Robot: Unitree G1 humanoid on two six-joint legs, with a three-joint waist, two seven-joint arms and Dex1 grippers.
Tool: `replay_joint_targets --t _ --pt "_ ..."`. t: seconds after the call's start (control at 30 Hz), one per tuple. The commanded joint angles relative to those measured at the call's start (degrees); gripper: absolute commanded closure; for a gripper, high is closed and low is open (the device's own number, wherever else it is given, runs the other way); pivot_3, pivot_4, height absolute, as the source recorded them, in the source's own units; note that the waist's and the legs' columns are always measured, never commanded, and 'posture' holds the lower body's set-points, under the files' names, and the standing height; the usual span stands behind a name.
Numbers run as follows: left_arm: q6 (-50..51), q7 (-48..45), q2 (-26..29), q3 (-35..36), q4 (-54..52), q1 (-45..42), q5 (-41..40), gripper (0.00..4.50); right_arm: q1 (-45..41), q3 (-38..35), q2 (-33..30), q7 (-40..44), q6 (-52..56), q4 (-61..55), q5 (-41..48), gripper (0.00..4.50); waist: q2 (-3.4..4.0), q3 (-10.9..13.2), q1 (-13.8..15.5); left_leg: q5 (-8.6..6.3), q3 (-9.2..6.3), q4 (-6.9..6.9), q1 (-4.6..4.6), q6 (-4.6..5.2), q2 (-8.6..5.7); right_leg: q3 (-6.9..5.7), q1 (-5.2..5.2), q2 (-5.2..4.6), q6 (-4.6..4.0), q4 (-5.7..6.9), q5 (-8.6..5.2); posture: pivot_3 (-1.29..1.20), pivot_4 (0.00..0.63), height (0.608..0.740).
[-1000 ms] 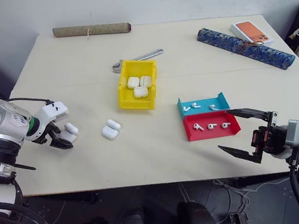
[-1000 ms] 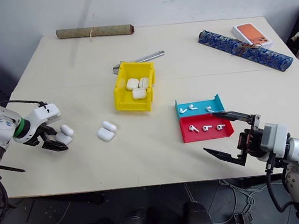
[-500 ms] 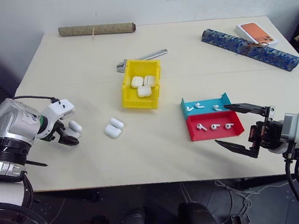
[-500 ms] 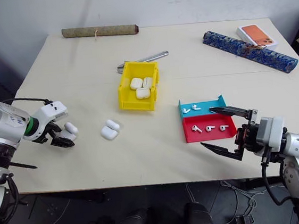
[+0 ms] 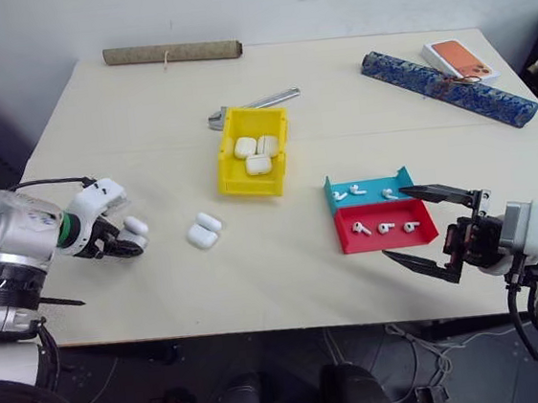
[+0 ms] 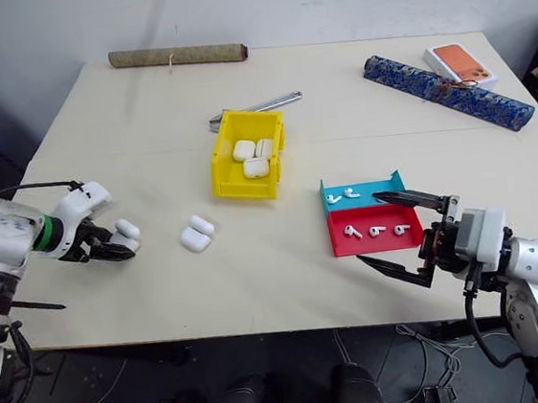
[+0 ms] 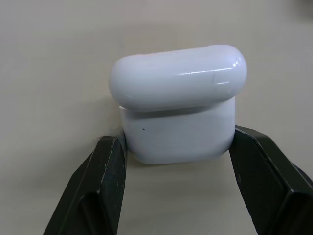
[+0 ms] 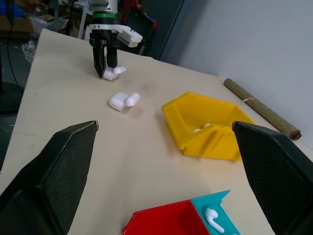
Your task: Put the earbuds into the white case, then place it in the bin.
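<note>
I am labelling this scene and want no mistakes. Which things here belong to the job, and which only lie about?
Job:
- earbuds in the red tray and teal tray
- open white case in the left end effector
- second case
- yellow bin

Lying about:
- wrench
- brown roll
- blue roll
- orange box

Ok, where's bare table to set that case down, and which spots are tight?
Free: the table between the open case and the red tray, and the far stretch between roll and bin. Tight: around the trays, with the right gripper alongside.
</note>
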Motion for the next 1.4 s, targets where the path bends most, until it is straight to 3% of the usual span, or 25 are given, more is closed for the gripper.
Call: replay_joint_targets --t 0.03,0.1,0.17,0.27,0.4,0.57,0.67,0.9,1.1,1.2,1.4 --pt "-9.8 -4.9 -0.1 17.2 -9.0 5.5 -13.8 1.76 2.2 -3.4 -1.6 -0.5 0.2 -2.4 0.8 0.00 -0.04 0.0 -0.1 -0.01 -0.04 0.01 -0.02 0.00 0.00 -0.04 0.02 -0.02 0.00 0.00 0.00 0.00 0.150 0.740" --pt "-26.4 -5.4 -9.2 30.1 -15.7 10.9 -24.3 1.76 3.7 -4.6 -2.5 -0.9 0.9 -2.3 0.3 0.00 0.00 0.0 -0.2 -0.05 -0.08 0.04 -0.08 0.04 -0.02 -0.15 0.06 -0.10 0.04 -0.10 0.02 0.00 0.150 0.740" --pt "-28.8 -1.9 -15.0 33.9 -22.9 16.8 -28.2 1.76 5.0 -5.9 -3.5 -2.7 2.0 -2.6 -0.9 0.00 0.01 0.0 -0.1 -0.19 -0.23 0.27 -0.07 0.10 -0.05 -0.24 0.23 -0.17 0.04 -0.19 0.02 0.00 0.150 0.740" --pt "-25.8 2.9 -22.7 30.7 -37.3 26.2 -34.1 1.76 7.7 -8.6 -5.4 -7.1 5.3 -4.0 -3.7 0.00 0.01 0.0 -0.1 -0.33 -0.25 0.45 0.01 0.19 -0.06 -0.28 0.48 -0.14 0.07 -0.20 0.03 0.00 0.150 0.740" --pt "-25.7 6.8 -32.9 20.8 -49.9 34.5 -40.1 1.76 16.6 -15.5 -9.1 -12.1 11.1 -5.7 -10.9 0.00 -0.01 0.0 0.8 -0.39 -0.31 0.55 -0.02 0.30 -0.08 -0.28 0.59 -0.15 0.17 -0.35 0.09 0.00 0.150 0.740" --pt "-35.2 0.9 -36.8 9.4 -48.4 39.0 -36.2 1.76 26.1 -21.3 -9.4 -7.9 8.3 1.9 -12.7 0.00 0.11 -0.1 1.2 -0.57 -0.35 0.51 0.20 0.27 -0.10 -0.26 0.98 -0.01 0.19 -0.77 0.10 0.00 0.150 0.740" --pt "-38.2 -0.5 -37.5 5.5 -45.1 37.6 -35.1 1.76 26.3 -21.3 -10.5 -5.8 6.8 4.7 -12.3 0.00 0.15 -0.1 1.0 -0.62 -0.30 0.51 0.21 0.32 -0.07 -0.23 0.99 0.01 0.19 -0.87 0.10 0.00 0.150 0.740" --pt "-43.7 -2.7 -36.9 3.6 -35.8 30.5 -33.6 1.76 15.3 -13.8 -19.3 -1.8 20.9 -2.1 -5.3 0.00 0.63 -0.3 -0.6 -0.61 -0.17 0.51 0.27 0.36 0.09 -0.16 0.98 0.09 0.17 -0.92 0.09 0.00 0.150 0.740" --pt "-44.0 -2.0 -36.7 2.9 -33.0 28.1 -33.6 1.76 1.1 0.9 -29.4 1.3 28.1 -1.2 -10.6 0.00 0.62 -0.3 0.2 -0.68 -0.37 0.55 0.12 0.37 0.07 -0.34 0.94 0.04 0.17 -0.98 0.10 0.00 0.150 0.740" --pt "-43.7 -1.4 -36.4 2.4 -33.8 28.9 -33.5 1.76 -8.4 9.5 -29.2 3.3 25.4 2.5 -16.1 0.59 0.62 -0.3 0.3 -0.68 -0.47 0.61 0.04 0.38 0.05 -0.45 0.97 0.04 0.18 -1.07 0.10 0.00 0.150 0.740" --pt "-41.5 0.6 -35.2 1.6 -36.6 31.4 -34.0 1.76 -21.3 21.0 -26.1 6.2 20.1 12.6 -25.5 2.61 0.62 -0.3 0.1 -0.68 -0.47 0.61 0.00 0.39 -0.01 -0.49 0.97 0.01 0.21 -1.15 0.11 0.00 0.150 0.740"
